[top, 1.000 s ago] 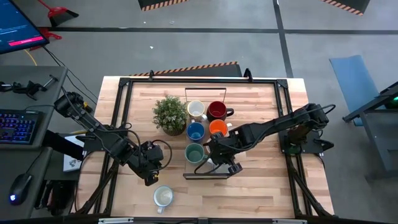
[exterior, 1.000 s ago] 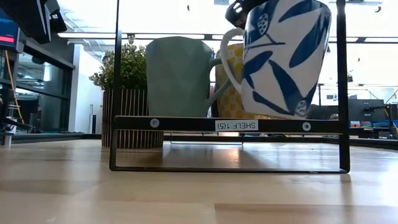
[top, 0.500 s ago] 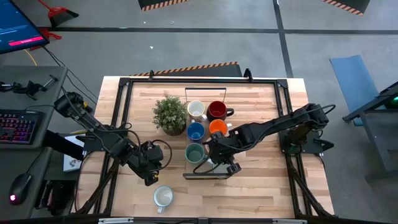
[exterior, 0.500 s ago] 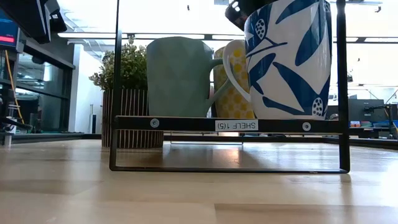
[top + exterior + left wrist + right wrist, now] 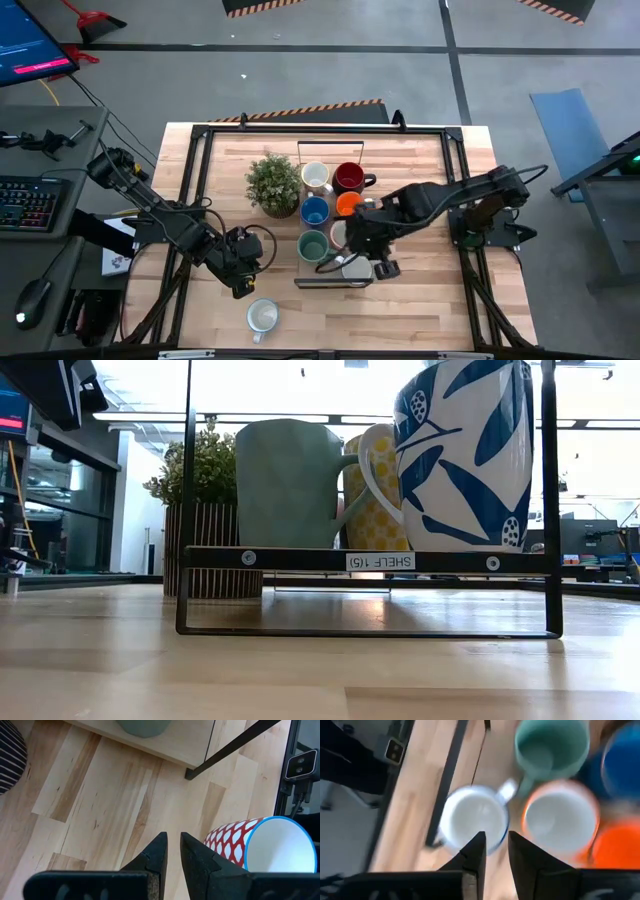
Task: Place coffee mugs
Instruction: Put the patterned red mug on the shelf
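Note:
A black-framed shelf [image 5: 300,559] at mid table holds several coffee mugs standing on their bases: white [image 5: 315,175], dark red [image 5: 348,178], blue [image 5: 314,211], orange [image 5: 349,204], teal [image 5: 287,482], a yellow-checked one [image 5: 375,500] and a white mug with blue leaves [image 5: 465,455] at the near right. My right gripper [image 5: 495,847] hangs open above that leaf mug [image 5: 475,820], clear of it. My left gripper [image 5: 172,842] is shut and empty over bare wood. Beside it a red-and-white mug [image 5: 227,837] stands on the table.
A potted green plant [image 5: 273,185] stands left of the shelf. The shelf's upright black posts [image 5: 188,490] rise around the mugs. Black rails [image 5: 195,180] border the table. Bare wood lies left and right of the shelf.
My right gripper has set the tilted leaf mug down level on the shelf's near right spot, let go and risen straight up, out of the low view. The mug stands upright where it was left. The left arm has kept still.

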Tool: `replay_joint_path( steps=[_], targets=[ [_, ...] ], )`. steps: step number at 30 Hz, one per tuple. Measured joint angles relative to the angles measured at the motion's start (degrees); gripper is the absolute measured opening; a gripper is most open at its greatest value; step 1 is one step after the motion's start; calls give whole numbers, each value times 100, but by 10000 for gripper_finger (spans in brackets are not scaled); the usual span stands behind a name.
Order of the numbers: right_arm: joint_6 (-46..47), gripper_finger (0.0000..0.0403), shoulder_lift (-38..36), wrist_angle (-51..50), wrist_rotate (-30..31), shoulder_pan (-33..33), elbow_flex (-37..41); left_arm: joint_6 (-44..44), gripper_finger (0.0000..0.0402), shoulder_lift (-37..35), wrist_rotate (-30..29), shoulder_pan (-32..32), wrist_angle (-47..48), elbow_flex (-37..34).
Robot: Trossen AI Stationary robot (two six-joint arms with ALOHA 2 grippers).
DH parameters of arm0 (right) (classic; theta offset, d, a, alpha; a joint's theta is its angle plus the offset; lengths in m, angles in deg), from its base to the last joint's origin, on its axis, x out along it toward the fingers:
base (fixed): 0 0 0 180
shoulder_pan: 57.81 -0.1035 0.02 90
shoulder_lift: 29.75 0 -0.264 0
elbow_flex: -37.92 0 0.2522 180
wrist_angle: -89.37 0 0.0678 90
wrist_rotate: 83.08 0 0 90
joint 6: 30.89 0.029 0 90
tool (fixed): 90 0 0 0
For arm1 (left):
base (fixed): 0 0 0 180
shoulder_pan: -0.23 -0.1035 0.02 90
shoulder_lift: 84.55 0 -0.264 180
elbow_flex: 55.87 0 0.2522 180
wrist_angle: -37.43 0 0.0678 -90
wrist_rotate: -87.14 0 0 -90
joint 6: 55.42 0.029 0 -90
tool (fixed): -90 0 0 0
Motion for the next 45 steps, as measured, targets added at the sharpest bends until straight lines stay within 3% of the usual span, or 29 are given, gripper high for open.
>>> replay_joint_path(
  steps=[5, 9, 17, 24, 29, 32, 39, 45],
  targets=[
    [1770, 60, -56, -1114, 233, -403, -106, 2, 42, 0, 0, 0, 20, 0],
    [2737, 60, -259, -1173, 524, -907, 524, 2, 42, 0, -2, 0, 68, 0],
    [4716, 60, -1090, 561, 969, -1934, 2411, 2, 42, 0, -2, 0, 90, 0],
    [5924, 60, -1950, 2755, 2758, -3039, 4037, 4, 42, 0, -2, 0, 133, 0],
    [5503, 60, -2590, 4694, 5043, -3696, 4931, 11, 42, 0, -3, -19, 129, 0],
    [4716, 60, -2908, 5702, 5823, -3875, 5350, 32, 42, 0, -17, -20, 124, 0],
    [2804, 60, -3490, 7416, 5872, -3609, 6088, 596, 42, -6, -133, -20, -333, 6],
    [2026, 60, -3844, 7903, 5541, -3473, 6305, 754, 42, -37, 715, 224, -257, 849]
  ],
)
